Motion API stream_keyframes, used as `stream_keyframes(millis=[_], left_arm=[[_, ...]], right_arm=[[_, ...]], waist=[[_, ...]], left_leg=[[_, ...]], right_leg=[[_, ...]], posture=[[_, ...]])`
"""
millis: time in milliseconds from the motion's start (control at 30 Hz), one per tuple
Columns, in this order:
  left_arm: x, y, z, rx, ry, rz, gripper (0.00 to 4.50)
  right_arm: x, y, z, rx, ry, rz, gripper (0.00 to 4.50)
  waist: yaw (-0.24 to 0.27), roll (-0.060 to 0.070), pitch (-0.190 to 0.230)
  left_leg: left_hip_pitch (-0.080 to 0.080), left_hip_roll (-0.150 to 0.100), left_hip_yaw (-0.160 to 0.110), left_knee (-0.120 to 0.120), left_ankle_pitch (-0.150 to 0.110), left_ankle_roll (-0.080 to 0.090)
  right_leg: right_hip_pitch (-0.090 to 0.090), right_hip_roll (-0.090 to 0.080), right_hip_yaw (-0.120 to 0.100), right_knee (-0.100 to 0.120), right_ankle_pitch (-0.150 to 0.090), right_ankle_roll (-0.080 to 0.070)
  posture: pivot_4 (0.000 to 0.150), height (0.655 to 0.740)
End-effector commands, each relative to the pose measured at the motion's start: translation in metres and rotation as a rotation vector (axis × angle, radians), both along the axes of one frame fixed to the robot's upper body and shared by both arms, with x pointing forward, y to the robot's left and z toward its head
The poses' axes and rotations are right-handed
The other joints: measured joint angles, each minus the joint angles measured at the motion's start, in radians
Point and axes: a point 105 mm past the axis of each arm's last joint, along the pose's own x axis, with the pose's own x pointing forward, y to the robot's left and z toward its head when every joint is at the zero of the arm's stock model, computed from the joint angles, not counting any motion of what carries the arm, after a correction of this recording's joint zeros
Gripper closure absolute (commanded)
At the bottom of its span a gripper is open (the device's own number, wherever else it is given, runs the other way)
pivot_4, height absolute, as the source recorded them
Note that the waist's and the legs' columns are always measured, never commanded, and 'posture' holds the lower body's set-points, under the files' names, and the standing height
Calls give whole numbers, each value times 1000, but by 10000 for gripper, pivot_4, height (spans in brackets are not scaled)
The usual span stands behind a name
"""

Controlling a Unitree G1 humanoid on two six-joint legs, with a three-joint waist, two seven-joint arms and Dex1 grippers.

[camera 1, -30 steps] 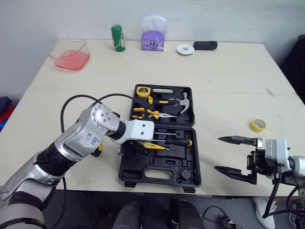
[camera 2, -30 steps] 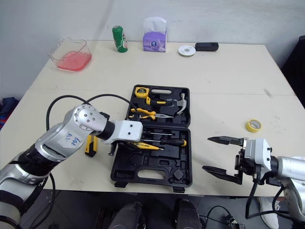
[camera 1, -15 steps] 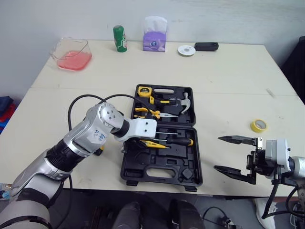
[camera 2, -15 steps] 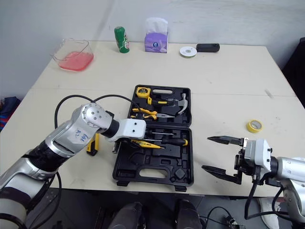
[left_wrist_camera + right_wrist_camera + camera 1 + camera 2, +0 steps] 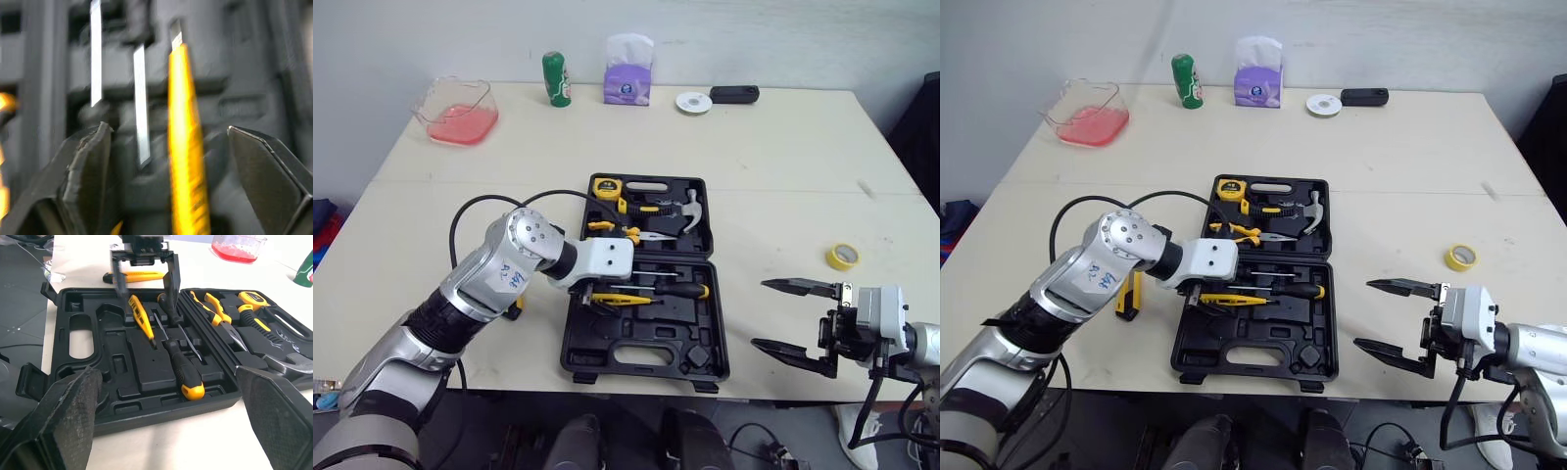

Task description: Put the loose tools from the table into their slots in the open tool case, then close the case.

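Observation:
The open black tool case (image 5: 646, 352) lies mid-table. Its far half holds a tape measure (image 5: 605, 186), pliers (image 5: 617, 231) and a hammer (image 5: 690, 208). A black-and-yellow screwdriver (image 5: 677, 290) and a slim yellow screwdriver (image 5: 622, 300) lie in the near half. My left gripper (image 5: 592, 294) hovers over the slim yellow screwdriver (image 5: 185, 147), open, with gaps on both sides of it. The right wrist view shows the left gripper's fingers (image 5: 120, 279) standing apart above that tool (image 5: 141, 316). My right gripper (image 5: 778, 318) is open and holds nothing, off the case's right side.
A yellow utility knife (image 5: 1126, 294) lies on the table left of the case. A yellow tape roll (image 5: 843, 257) sits to the right. At the far edge stand a container of red liquid (image 5: 456, 110), a green can (image 5: 555, 77), a purple tissue pack (image 5: 627, 81), a white disc (image 5: 692, 101) and a black object (image 5: 735, 93).
My left gripper has opened and let go of the slim yellow screwdriver, which now lies in the case's near half. The right arm has not moved.

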Motion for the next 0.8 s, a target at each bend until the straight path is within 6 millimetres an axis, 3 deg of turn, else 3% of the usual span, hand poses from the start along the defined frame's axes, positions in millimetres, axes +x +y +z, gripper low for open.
stream_keyframes(millis=[33,267,400,567,800], left_arm=[[2,7,28,-112,-8,-14,7639],[7,24,49,-334,-132,-48,7639],[-2,35,50,-527,-159,-94,19942],[4,39,37,-588,-162,-9,43810],[2,32,2,-512,-175,-23,44799]], right_arm=[[1,2,8,0,-45,12,0],[-1,0,7,-2,-41,9,0],[0,-1,5,-1,-35,2,0],[1,-2,3,5,-33,-4,0],[0,3,2,14,-15,26,0]], waist=[[-1,0,0],[-2,0,0],[-2,0,0],[1,0,0],[-1,0,0]], left_leg=[[0,0,0,0,0,0],[0,0,0,0,0,0],[0,0,0,0,0,0],[0,0,-1,1,0,0],[0,0,0,0,0,0]], right_leg=[[0,0,0,0,0,0],[0,0,0,0,0,0],[0,-1,-1,0,0,0],[0,-1,-1,0,0,0],[0,-1,-1,0,0,0]], posture=[[1500,7400],[1500,7400],[1500,7400],[1500,7400],[1500,7400]])
